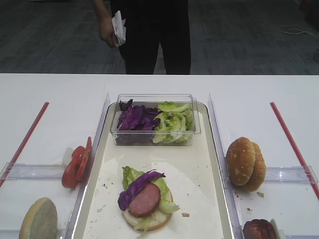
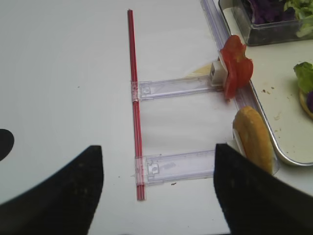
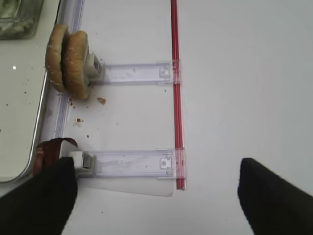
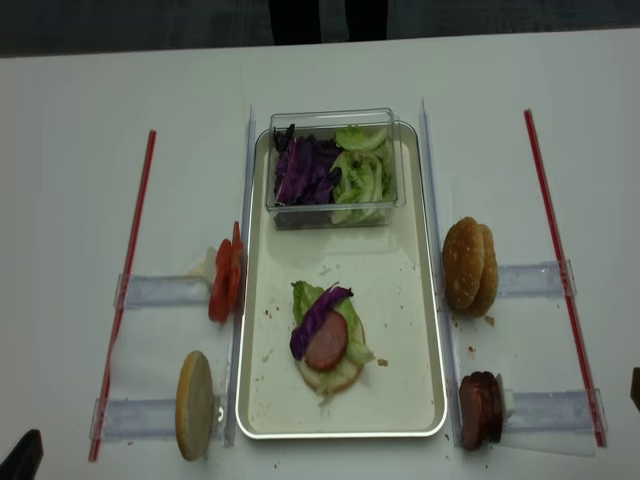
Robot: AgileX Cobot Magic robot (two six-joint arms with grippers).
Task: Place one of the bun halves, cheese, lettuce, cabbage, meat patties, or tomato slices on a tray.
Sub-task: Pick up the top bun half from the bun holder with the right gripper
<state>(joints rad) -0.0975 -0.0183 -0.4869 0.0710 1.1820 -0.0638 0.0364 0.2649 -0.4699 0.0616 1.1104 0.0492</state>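
Note:
The long tray (image 1: 199, 159) holds a bun bottom stacked with lettuce, a meat patty (image 1: 145, 200) and purple cabbage. Two golden bun tops (image 1: 245, 163) stand on edge right of the tray, also in the right wrist view (image 3: 68, 61). Dark meat patties (image 4: 480, 408) stand nearer on that side. To the tray's left are the tomato slices (image 1: 76, 167) and a pale bun half (image 1: 39, 219). I cannot make out any cheese. My right gripper (image 3: 156, 200) hangs open over bare table. My left gripper (image 2: 159, 196) is open too, with the pale bun (image 2: 253, 139) beside its right finger.
A clear box (image 1: 154, 122) of cabbage and lettuce sits at the tray's far end. Narrow clear side trays (image 3: 132, 164) and red strips (image 3: 177, 98) lie on both sides. A person (image 1: 149, 35) stands at the table's far edge. Crumbs dot the tray.

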